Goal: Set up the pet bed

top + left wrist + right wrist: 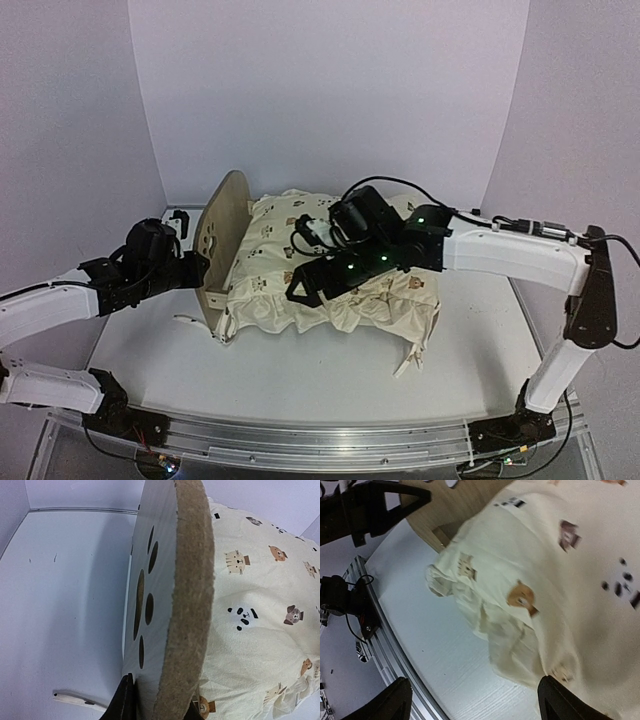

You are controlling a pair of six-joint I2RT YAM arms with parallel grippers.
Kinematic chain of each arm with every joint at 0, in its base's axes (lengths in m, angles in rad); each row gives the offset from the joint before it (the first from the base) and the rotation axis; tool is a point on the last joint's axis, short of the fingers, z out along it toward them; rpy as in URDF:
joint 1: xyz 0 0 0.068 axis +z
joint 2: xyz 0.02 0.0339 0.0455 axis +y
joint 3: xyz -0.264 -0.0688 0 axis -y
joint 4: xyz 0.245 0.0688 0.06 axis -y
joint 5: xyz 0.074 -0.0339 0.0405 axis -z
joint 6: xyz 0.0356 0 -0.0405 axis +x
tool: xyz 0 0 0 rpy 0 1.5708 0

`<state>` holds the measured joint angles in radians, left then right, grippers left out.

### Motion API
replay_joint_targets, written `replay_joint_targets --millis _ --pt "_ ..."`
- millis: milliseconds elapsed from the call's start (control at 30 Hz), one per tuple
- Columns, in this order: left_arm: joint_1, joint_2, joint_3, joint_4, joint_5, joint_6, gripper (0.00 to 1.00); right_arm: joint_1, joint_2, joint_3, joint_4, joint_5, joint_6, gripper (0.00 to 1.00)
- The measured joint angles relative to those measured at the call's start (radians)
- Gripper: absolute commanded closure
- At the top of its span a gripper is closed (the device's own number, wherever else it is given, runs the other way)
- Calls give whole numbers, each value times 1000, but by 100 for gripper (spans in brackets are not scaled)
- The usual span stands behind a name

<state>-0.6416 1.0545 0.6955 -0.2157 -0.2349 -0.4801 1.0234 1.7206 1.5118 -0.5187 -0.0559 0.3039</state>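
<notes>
Light-wood pet bed (232,205) sits left of centre on the white surface (300,375). Its arched headboard (187,605) with the paw-print cutout stands on edge, and the rest of the frame is largely buried under the cream animal-print cushion (330,275). The left end effector (157,709) pinches the upper edge of the headboard, one finger on each face. The right end effector (476,690) hovers over the cushion's near corner, fingers spread wide with nothing between them.

Risks, in my judgement:
- The cushion is bunched and overhangs the frame, so a grasp of loose fabric alone could drag it askew rather than seat it.
- A pull toward the right could rack the headboard against the left grip or slide the whole bed.
- The narrow edge pinch may slip if the panel is levered.
</notes>
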Motion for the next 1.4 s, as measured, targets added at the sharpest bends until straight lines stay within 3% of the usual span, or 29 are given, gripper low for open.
replay_joint_targets --millis 167,267,300,367,467,567,700,900,1200,1400 --pt "-14 -1 -6 10 -5 -3 88 38 192 209 39 -44 -3 22" --pt "-17 -7 -10 11 -6 1 77 40 244 243 49 -51 -4 13" --pt "-19 -10 -11 10 -7 1 71 40 252 243 49 -49 -3 9" --pt "-21 -18 -11 -1 -7 -25 51 40 242 208 83 -32 25 3" --pt "-37 -53 -11 -21 20 -65 26 45 164 44 176 8 104 2" --pt "-49 -79 -12 -20 23 -96 15 63 87 -101 235 62 180 2" --pt "-49 -83 -24 -12 22 -105 12 132 51 -193 310 172 296 2" --pt "-49 -82 -26 -18 17 -103 13 239 51 -197 374 264 411 2" --pt "-49 -231 3 -126 -5 -91 27 228 93 -146 402 276 452 2" --pt "-49 -228 38 -155 17 -78 31 227 98 -146 415 274 462 2"
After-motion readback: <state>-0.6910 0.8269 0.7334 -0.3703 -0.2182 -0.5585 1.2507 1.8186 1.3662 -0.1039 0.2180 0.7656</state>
